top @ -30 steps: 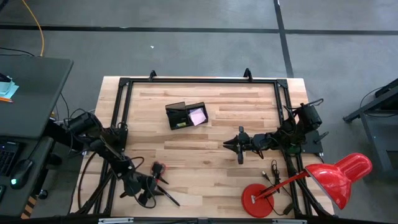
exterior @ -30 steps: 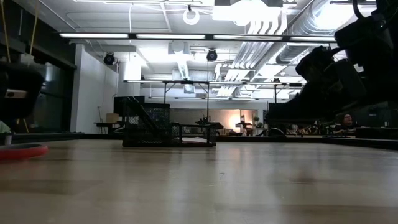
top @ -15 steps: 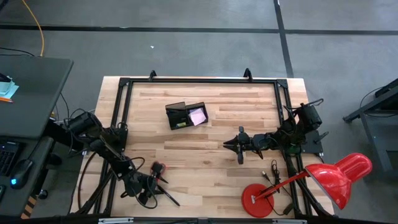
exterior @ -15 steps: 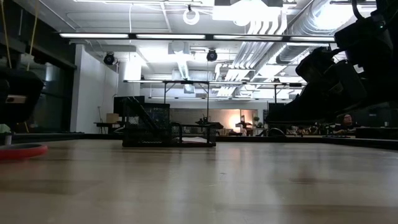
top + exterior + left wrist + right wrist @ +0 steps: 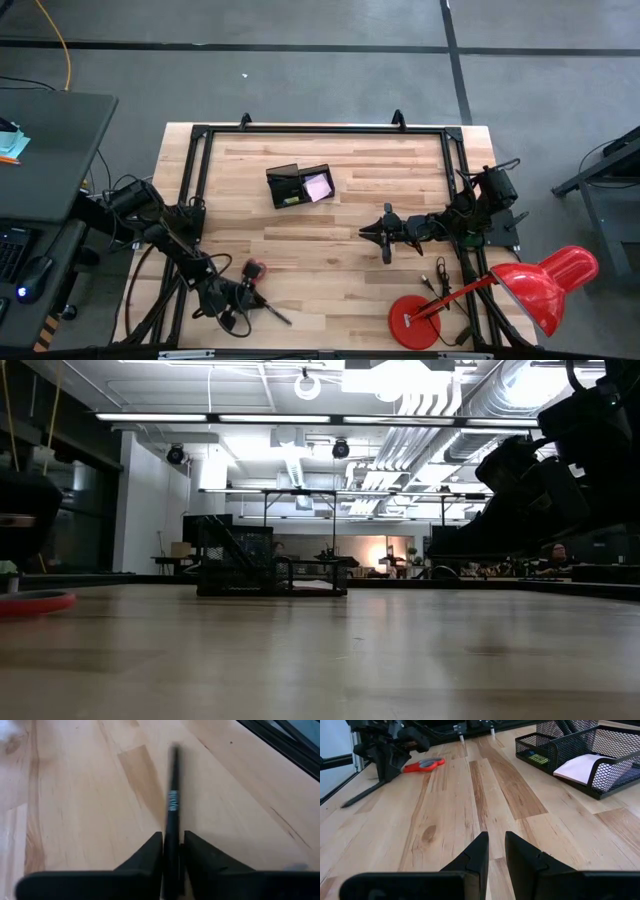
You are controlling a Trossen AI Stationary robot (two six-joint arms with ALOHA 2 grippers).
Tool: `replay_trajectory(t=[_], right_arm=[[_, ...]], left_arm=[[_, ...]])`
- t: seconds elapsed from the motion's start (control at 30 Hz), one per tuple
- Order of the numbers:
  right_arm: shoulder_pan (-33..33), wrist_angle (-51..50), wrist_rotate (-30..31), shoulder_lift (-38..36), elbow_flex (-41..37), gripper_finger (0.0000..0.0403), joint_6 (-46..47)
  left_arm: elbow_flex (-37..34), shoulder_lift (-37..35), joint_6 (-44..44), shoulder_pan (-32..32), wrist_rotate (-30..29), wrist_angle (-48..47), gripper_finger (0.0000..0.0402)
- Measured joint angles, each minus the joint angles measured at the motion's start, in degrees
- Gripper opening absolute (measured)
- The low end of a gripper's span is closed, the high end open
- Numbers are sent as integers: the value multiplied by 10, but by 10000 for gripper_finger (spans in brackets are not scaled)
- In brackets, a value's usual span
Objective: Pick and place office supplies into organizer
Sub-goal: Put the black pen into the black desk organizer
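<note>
One black pen (image 5: 171, 815) now sits clamped between the fingers of the left gripper (image 5: 172, 857), where a second ago those fingers stood wide around it. We see in the left wrist view that the two dark fingers press against the pen's barrel on both sides, with the shaft running forward past them over the bare wood. In the high view we find the pen (image 5: 272, 311) at the near left corner of the table (image 5: 350, 200), its free end angled outward from the left gripper (image 5: 243, 296), and the red-handled scissors (image 5: 254, 270) lying just beside it. The pen's angle has shifted slightly from half a second ago, which we read as the closing fingers pulling it into line.

We judge that the grasp step is complete and the lift comes next. The organizer (image 5: 299, 186) stands well apart, toward the far middle of the table, with a pink pad (image 5: 317, 186) already in one compartment and a small item in the other, so a long carry remains.

We note the right gripper (image 5: 385, 236) waiting over the middle right of the table, its fingers (image 5: 475, 855) drawn narrow with nothing between them. Its position matches the earlier frames. The red lamp (image 5: 545, 285) occupies the near right corner.
</note>
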Motion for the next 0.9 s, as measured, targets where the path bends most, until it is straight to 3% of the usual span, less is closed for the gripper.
replay_trajectory(t=[0.23,0.5,0.77,0.9], right_arm=[[0,0,0,0,0,58,0],[0,0,0,0,0,58,0],[0,0,0,0,0,58,0],[0,0,0,0,0,58,0]], left_arm=[[0,0,0,1,-26,5,12],[-1,1,-9,0,-59,15,10],[-1,1,-50,1,-154,22,1],[-1,-8,-60,1,-166,21,1]])
